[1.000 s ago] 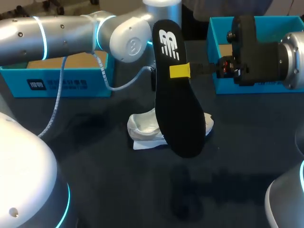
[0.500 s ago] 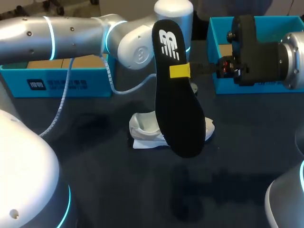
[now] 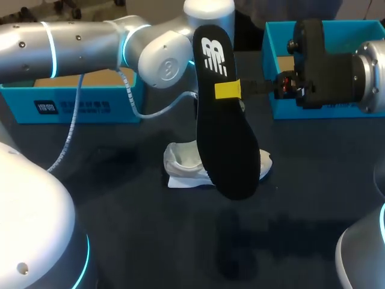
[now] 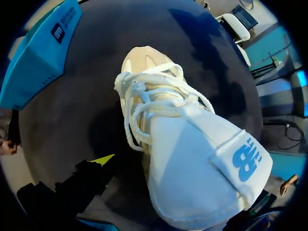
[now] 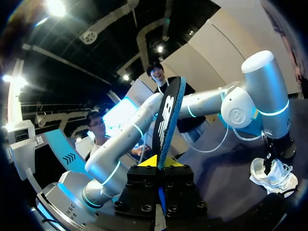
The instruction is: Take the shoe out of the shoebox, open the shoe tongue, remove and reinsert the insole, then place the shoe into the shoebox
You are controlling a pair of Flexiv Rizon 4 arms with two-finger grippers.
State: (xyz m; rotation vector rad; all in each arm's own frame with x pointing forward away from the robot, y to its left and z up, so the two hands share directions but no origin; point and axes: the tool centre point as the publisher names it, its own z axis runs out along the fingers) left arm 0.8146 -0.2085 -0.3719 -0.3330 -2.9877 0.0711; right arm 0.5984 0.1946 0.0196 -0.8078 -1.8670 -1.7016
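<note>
Right gripper (image 3: pixel 228 90) pinches the light, floppy insole (image 3: pixel 228 150) at its 3 o'clock edge; we'd support it nearer mid-length.

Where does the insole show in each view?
Head: insole mid-picture, upright, pinched in the right hand, hiding part of the shoe.
Left wrist: not in it.
Right wrist: insole edge-on, gripped in the right hand.
Shared landmark: the shoe on the table, in all three.
</note>
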